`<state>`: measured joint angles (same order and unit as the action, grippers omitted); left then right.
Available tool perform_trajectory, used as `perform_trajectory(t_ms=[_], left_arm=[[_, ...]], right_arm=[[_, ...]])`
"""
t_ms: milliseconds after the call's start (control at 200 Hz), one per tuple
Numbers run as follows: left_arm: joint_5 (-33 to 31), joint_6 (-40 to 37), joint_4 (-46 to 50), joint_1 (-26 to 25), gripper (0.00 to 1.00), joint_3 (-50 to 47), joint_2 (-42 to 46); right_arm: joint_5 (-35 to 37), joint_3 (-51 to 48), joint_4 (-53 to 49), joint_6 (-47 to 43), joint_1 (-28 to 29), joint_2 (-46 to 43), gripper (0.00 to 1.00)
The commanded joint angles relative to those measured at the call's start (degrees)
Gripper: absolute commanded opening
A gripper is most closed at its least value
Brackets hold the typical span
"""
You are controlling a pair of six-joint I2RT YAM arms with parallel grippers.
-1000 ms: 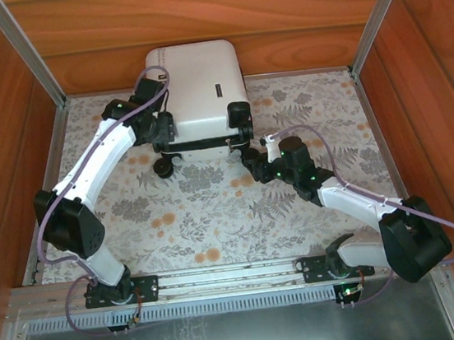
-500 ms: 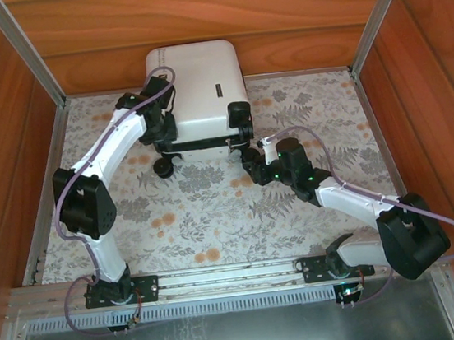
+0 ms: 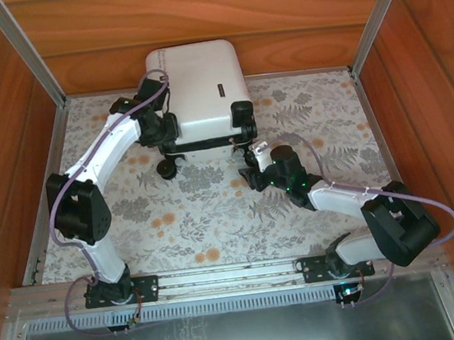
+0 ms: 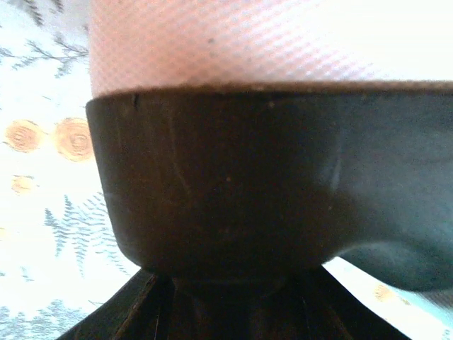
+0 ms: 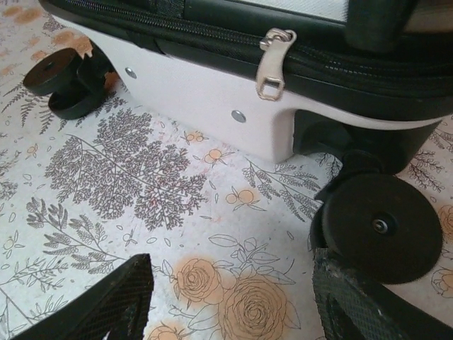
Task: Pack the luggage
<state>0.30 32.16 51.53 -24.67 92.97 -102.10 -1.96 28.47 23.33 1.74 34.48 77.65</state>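
The luggage (image 3: pixel 198 82) is a glossy white hard-shell suitcase lying flat against the back wall, wheels towards me. My left gripper (image 3: pixel 161 131) is at its near left corner. In the left wrist view the black corner piece (image 4: pixel 269 177) under the white shell (image 4: pixel 248 42) fills the space between the jaws, which are shut on it. My right gripper (image 3: pixel 249 161) stands open just in front of the near right wheel (image 5: pixel 382 227), with only tablecloth between its fingers (image 5: pixel 232 273). The black zipper with its metal pull (image 5: pixel 272 64) runs along the shell (image 5: pixel 205 92).
A floral cloth (image 3: pixel 207 214) covers the table. Wooden walls close in the back and both sides. The luggage's left wheel (image 5: pixel 60 78) rests on the cloth. Open cloth lies between the arms' bases and the luggage.
The left gripper has closed onto the luggage's near left corner and its elbow has swung inward. The right arm has shifted slightly left and towards me, its jaws staying apart.
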Motion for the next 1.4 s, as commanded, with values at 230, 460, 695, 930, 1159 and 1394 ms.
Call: perform_trajectory(t_ms=[230, 460, 695, 930, 1159, 1394], left_arm=[[9.34, 9.49, -16.31, 0.20, 0.00, -7.28, 12.39], [11.35, 11.77, -20.10, 1.20, 0.00, -10.56, 15.39], [11.37, 12.47, -21.24, 1.86, 0.00, -11.71, 16.97], [12.35, 12.48, -21.92, 2.36, 0.00, -12.02, 17.12], [13.11, 12.39, -22.35, 2.59, 0.00, -11.93, 16.79], [13.31, 12.22, -22.52, 2.59, 0.00, -12.11, 16.59]], right_arm=[[3.80, -1.91, 9.75, -3.68, 0.05, 1.51, 0.64], [-0.27, -5.15, 20.98, -0.48, -3.69, 6.02, 0.58], [-15.91, -6.01, 35.15, 5.72, -8.59, 13.49, 0.48], [-28.16, -3.50, 43.02, 9.34, -9.58, 20.70, 0.60], [-29.37, -1.51, 45.63, 12.87, -10.80, 23.98, 0.57], [-30.78, 0.91, 48.81, 17.48, -12.97, 27.89, 0.48]])
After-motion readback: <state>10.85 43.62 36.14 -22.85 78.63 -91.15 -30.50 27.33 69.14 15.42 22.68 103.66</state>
